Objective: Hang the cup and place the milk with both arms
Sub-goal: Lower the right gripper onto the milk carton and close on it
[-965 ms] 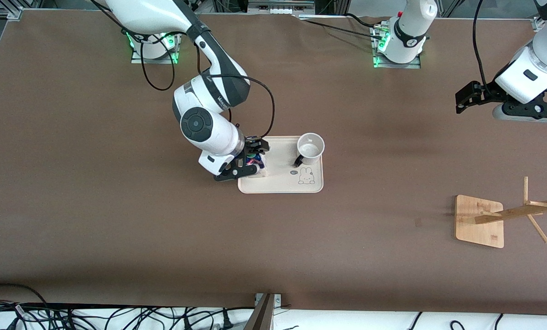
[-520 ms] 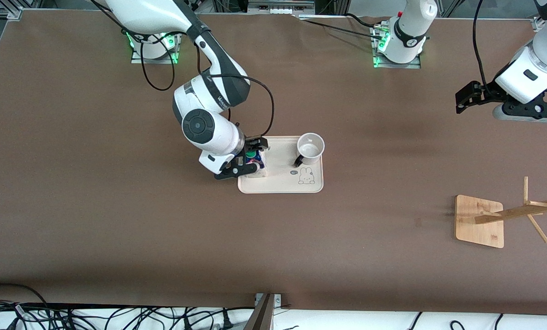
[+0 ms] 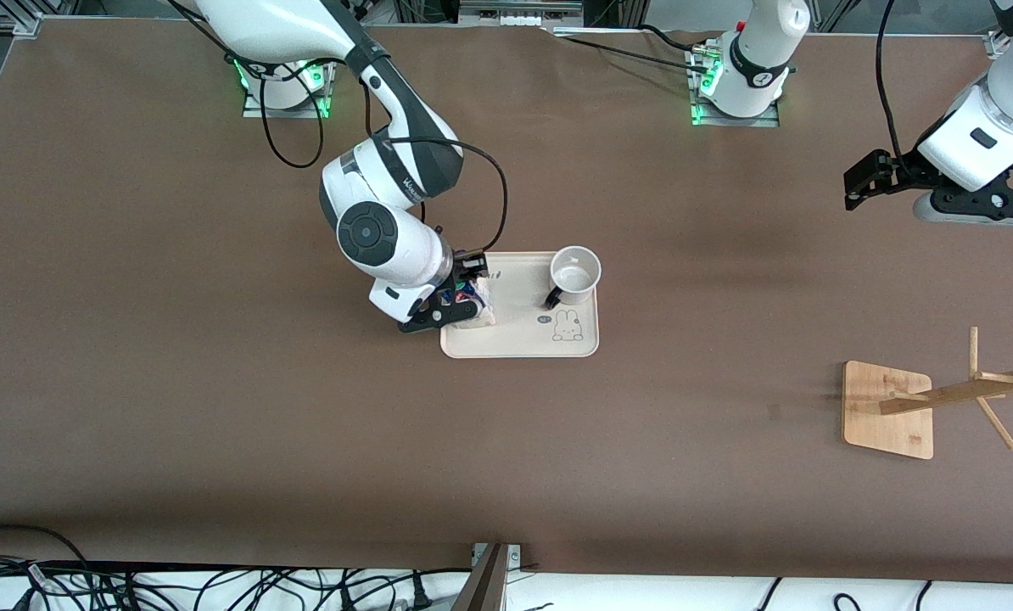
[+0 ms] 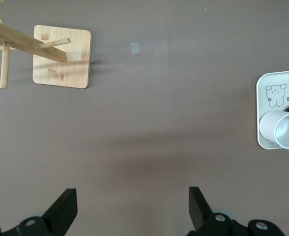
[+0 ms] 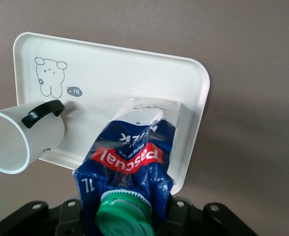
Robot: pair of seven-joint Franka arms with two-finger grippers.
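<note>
The small gable-top milk carton (image 5: 134,157), dark blue above with a round green cap and white lower sides, stands on the cream rectangular tray with a rabbit drawing (image 3: 519,339), at the tray's end toward the right arm. The right gripper (image 3: 464,293) is set around the carton's top, with a black finger at either side of the blue gable in the right wrist view. The fingers appear clamped on it, since the gable looks creased between them. The carton's long axis is seen leaning slightly, its base on or just above the tray; which of the two cannot be told. A lift straight up along that axis is judged to be what the coming move calls for.

The small white mug with a black loop handle (image 3: 574,276) is upright at the tray's other end, toward the left arm, near the carton but apart from it. Its handle is turned toward the front camera.

The left gripper (image 4: 130,209) is held high over bare brown table (image 3: 218,424) toward the left arm's end, fingers wide apart and empty, and that arm waits. The bamboo cup rack on a square base (image 3: 888,409) is nearer the front camera than that gripper's place. The left arm is judged the closer one to the rack.
</note>
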